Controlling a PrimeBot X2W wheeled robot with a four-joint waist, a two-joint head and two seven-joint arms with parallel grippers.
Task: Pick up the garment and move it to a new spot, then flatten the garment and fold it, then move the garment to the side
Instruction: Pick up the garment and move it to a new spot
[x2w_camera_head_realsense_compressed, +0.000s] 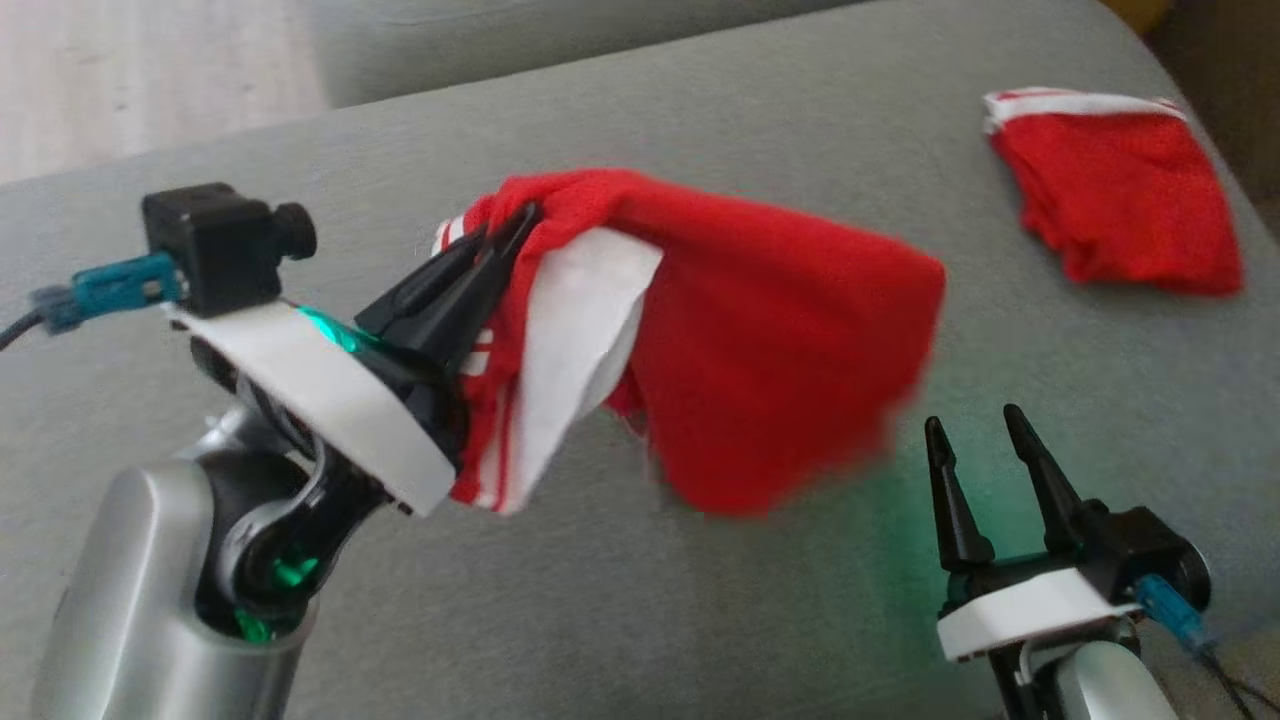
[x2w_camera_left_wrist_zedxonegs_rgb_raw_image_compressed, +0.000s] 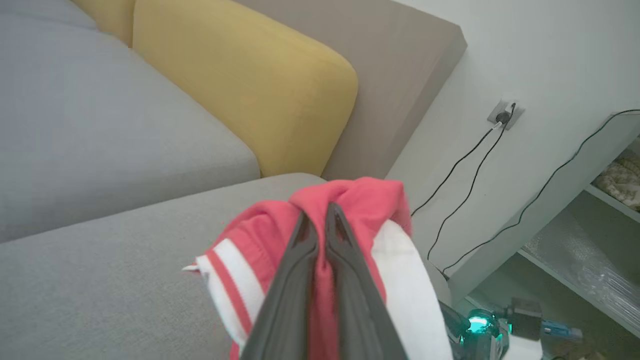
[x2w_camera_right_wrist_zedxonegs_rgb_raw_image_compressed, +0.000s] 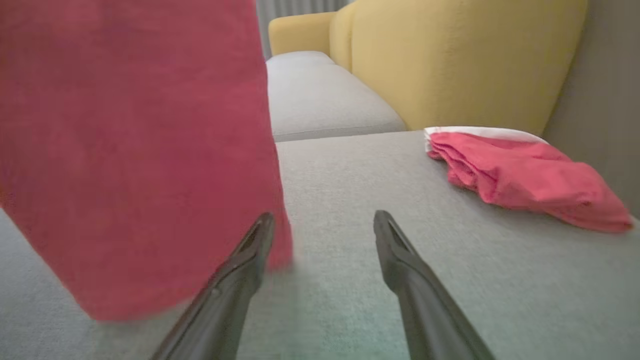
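Observation:
A red garment (x2w_camera_head_realsense_compressed: 770, 340) with white trim and stripes hangs in the air above the grey sofa seat (x2w_camera_head_realsense_compressed: 600, 600). My left gripper (x2w_camera_head_realsense_compressed: 505, 235) is shut on its bunched upper edge, and the cloth drapes down to the right, blurred at its lower hem. From the left wrist, the fingers (x2w_camera_left_wrist_zedxonegs_rgb_raw_image_compressed: 320, 225) pinch red fabric (x2w_camera_left_wrist_zedxonegs_rgb_raw_image_compressed: 370, 200) between them. My right gripper (x2w_camera_head_realsense_compressed: 975, 425) stands open at the lower right, just right of the hanging hem, with nothing between its fingers. In the right wrist view the hanging garment (x2w_camera_right_wrist_zedxonegs_rgb_raw_image_compressed: 135, 150) fills the left side, beside the left finger (x2w_camera_right_wrist_zedxonegs_rgb_raw_image_compressed: 250, 250).
A second red garment with a white edge (x2w_camera_head_realsense_compressed: 1120, 195) lies folded on the seat at the far right, also seen as a red pile (x2w_camera_right_wrist_zedxonegs_rgb_raw_image_compressed: 525, 175). Yellow back cushions (x2w_camera_right_wrist_zedxonegs_rgb_raw_image_compressed: 450, 60) stand behind the seat. A wall socket with cables (x2w_camera_left_wrist_zedxonegs_rgb_raw_image_compressed: 502, 117) and shelves are past the sofa's end.

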